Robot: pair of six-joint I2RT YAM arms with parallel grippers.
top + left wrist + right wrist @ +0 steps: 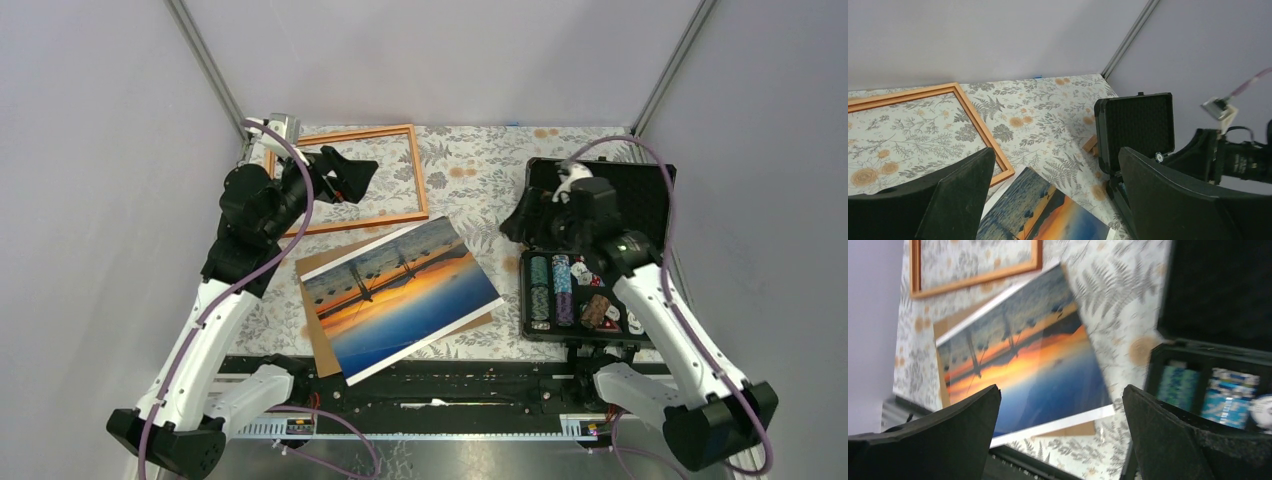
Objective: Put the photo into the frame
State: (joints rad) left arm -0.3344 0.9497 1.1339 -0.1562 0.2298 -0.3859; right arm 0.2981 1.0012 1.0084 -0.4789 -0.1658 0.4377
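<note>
The photo (400, 295), a bridge at sunset with a white border, lies face up and askew at the table's middle front, on top of a brown backing board (318, 335). The orange-brown wooden frame (421, 180) lies flat at the back left, with floral tablecloth showing through it. My left gripper (350, 178) hovers open over the frame's inside, holding nothing. My right gripper (515, 222) hangs open and empty above the left edge of the black case. The left wrist view shows the frame's corner (978, 125) and the photo's corner (1048, 215) between the open left gripper (1057, 155). The right wrist view shows the photo (1023, 360) and frame (978, 277).
An open black case (650, 185) with rows of chips (555, 290) stands at the right, its lid upright (1135, 125). A small wooden block (1090, 145) lies beside the case. The backing board's corner (1068, 430) sticks out under the photo. A black rail (430, 385) runs along the near edge.
</note>
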